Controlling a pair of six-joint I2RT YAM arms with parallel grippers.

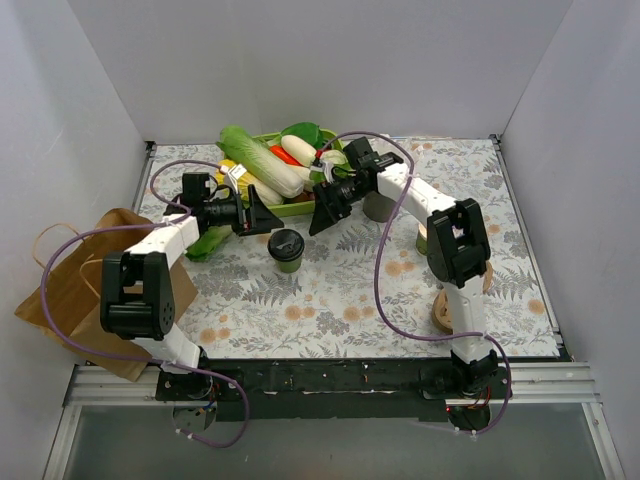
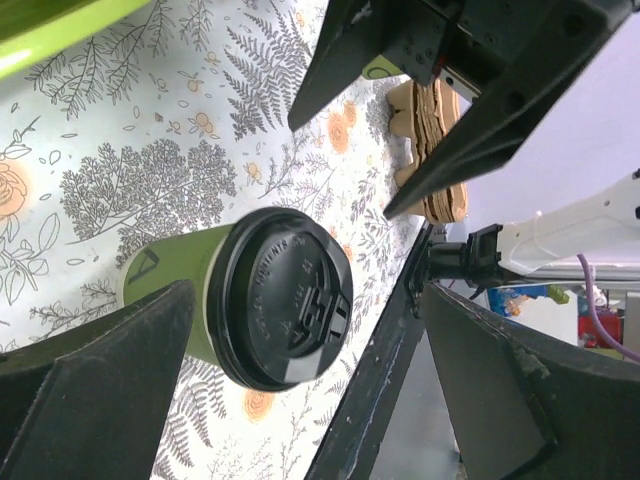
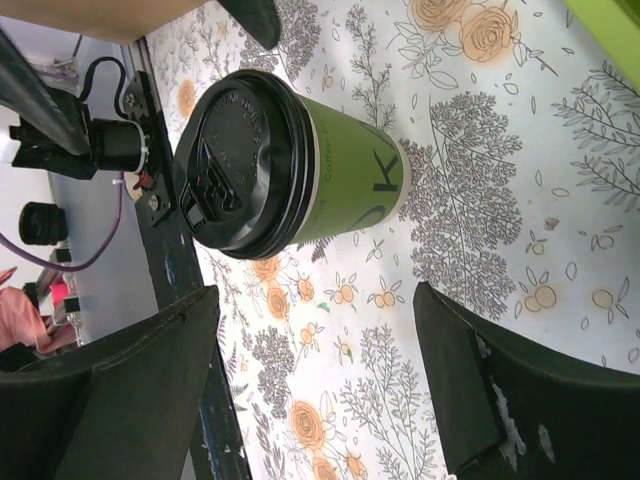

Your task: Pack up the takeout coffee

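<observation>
A small green paper cup with a black plastic lid [image 1: 286,249] stands ungrasped on the fern-print tablecloth [image 1: 330,300], near the left gripper [image 1: 264,216] and right gripper [image 1: 328,206], both spread wide. The brown paper bag [image 1: 75,290] sits well apart, so packing appears not yet begun.

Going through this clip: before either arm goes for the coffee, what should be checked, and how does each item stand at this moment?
1. Takeout coffee upright on the table, black lid seated: ok.
2. Left gripper open, holding nothing: ok.
3. Right gripper open, holding nothing: ok.
4. Room around the cup: ok; it stands apart from the green tray.
5. Only one arm heading for the cup: not ok; both grippers face it from opposite sides and may clash.
6. Paper bag mouth open to receive the cup: cannot tell.
</observation>
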